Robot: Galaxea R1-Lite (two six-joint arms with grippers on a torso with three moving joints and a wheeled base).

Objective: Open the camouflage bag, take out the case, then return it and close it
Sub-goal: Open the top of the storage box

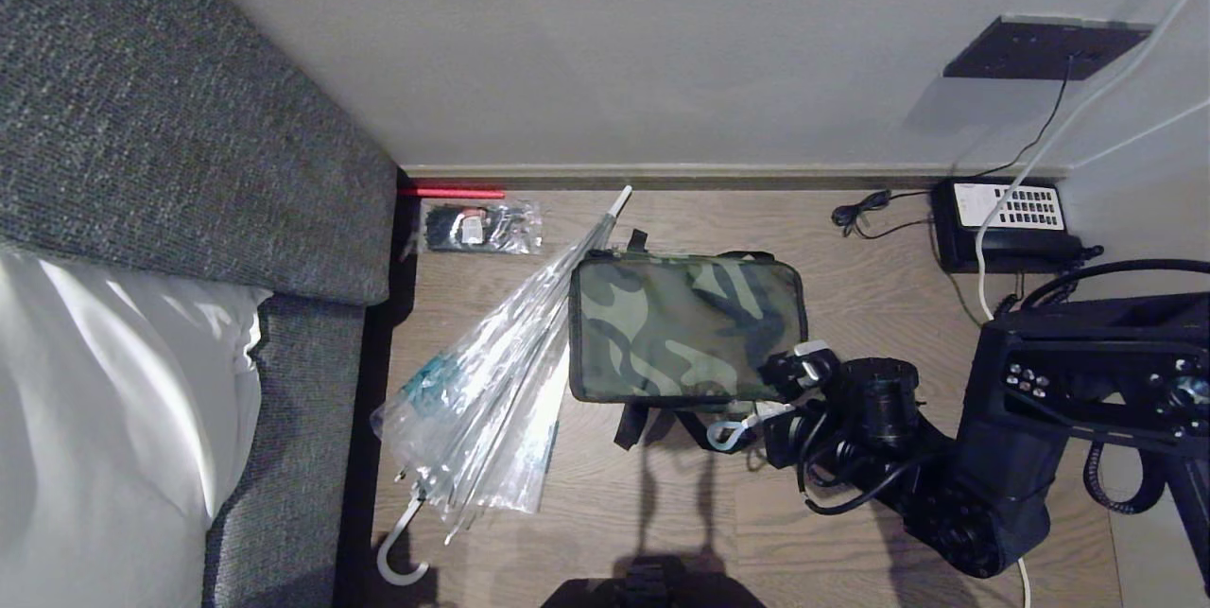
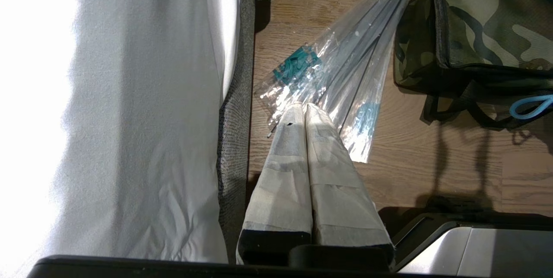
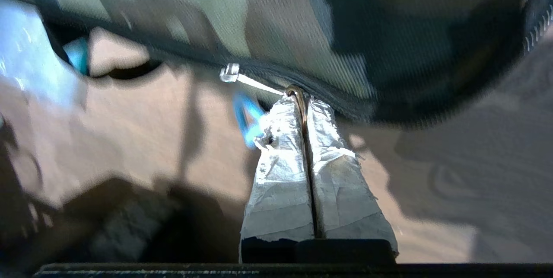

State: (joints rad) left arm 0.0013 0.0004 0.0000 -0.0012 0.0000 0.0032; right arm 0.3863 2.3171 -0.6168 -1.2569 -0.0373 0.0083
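One right gripper is at the near right corner of the camouflage bag, its taped fingers pressed together on a thin metal zipper pull at the black zipper edge. The bag lies flat and closed on the wooden floor. A clear umbrella touches its left edge. To the right, a black cord lies on the floor by the telephone. The left gripper hangs closed and empty near the umbrella.

Woven matt camouflage bag with black zipper edging, crinkled glossy clear plastic umbrella, matt wood-grain floor, coarse grey woven sofa, smooth white sheet, tape-wrapped right tool
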